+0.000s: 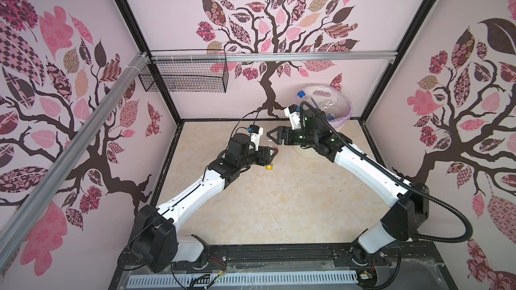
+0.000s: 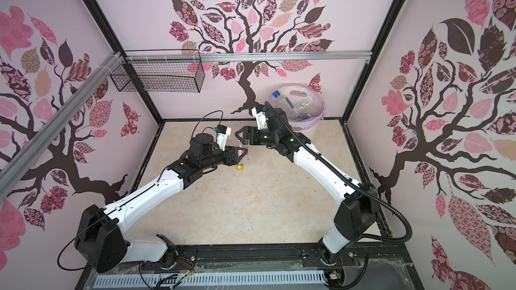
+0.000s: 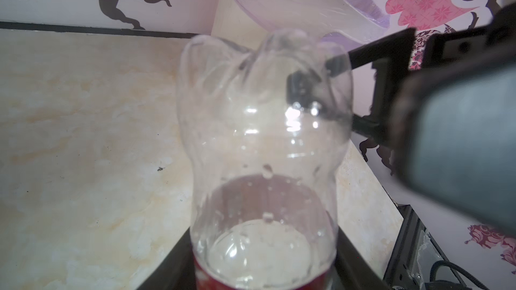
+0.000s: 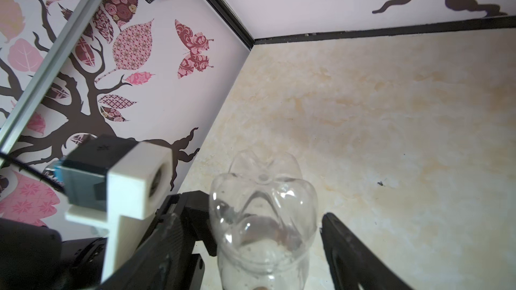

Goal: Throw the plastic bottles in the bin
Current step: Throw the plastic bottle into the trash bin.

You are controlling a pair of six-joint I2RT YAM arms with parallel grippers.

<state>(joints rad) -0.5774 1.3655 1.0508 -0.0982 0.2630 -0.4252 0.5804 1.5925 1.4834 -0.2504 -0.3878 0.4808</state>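
Plastic bottles (image 2: 286,101) lay heaped inside the bin (image 1: 349,110), one of them blue-capped and leaning on the rim. The bin, lined with a lilac bag, stood at the back right corner of the bench (image 1: 279,205), against the rear wall.

One more clear bottle (image 3: 262,140), with a red label and a yellow cap (image 1: 269,167), was outside the bin, over the middle of the bench toward the back. The left gripper (image 1: 270,154) held it crosswise, its fingers (image 3: 173,263) clamped on the labelled part. The cap end pointed toward the robot's base in both top views. The lobed base pointed the other way, close to the left wrist camera and blurred there. Whether the cap touched the bench could not be told.

The right gripper (image 1: 270,136) faced the left one from the bin's side. Its fingers (image 4: 349,246) stood apart, one on either side of the bottle's base end. In the right wrist view a narrow gap showed between one finger and the clear plastic. The other finger's contact could not be made out.

A black wire basket (image 1: 184,79) hung on the rear wall to the left, well apart from both arms.
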